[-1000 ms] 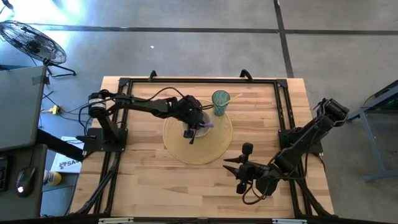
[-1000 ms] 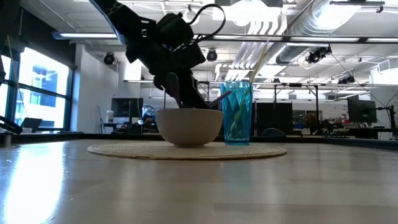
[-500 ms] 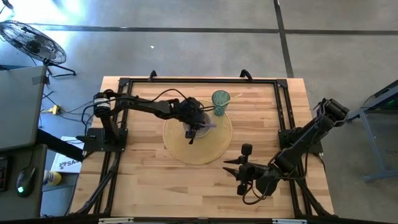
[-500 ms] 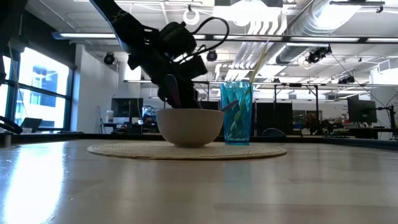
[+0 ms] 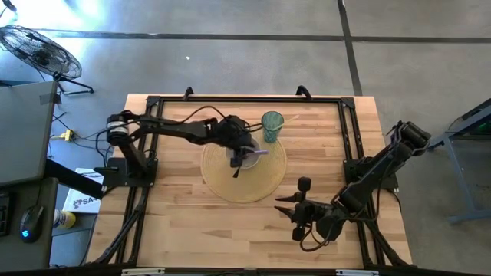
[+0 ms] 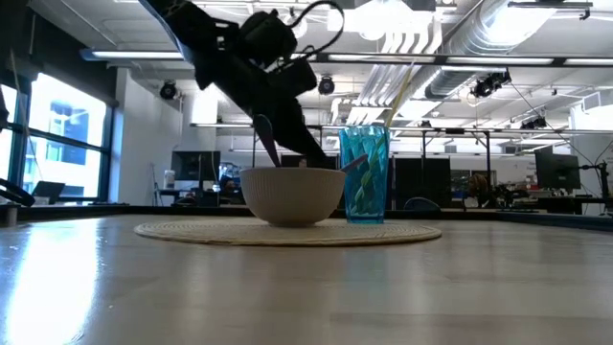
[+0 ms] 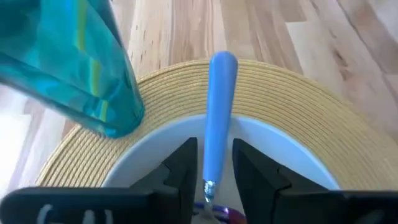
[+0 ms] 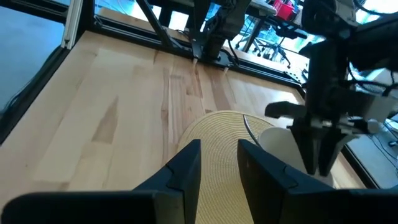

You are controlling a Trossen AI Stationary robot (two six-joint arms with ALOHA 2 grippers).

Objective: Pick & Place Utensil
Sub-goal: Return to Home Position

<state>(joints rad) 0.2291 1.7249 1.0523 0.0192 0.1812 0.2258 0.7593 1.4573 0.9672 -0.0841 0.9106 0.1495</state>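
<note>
Just above the bowl (image 6: 292,196), the left gripper (image 7: 214,148) straddled the spoon (image 7: 221,93), fingers parted; a cup (image 6: 364,174) stood just beside, the right gripper (image 8: 219,149) well apart, gaping empty.

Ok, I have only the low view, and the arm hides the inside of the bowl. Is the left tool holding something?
Observer: No. In the left wrist view the left tool is open; a purple utensil handle lies between its fingers, resting on the white bowl rim.
Operator: And the right arm? I cannot see it.
Observer: In the high view the right tool waits open on the table's right side, off the woven mat.
</note>
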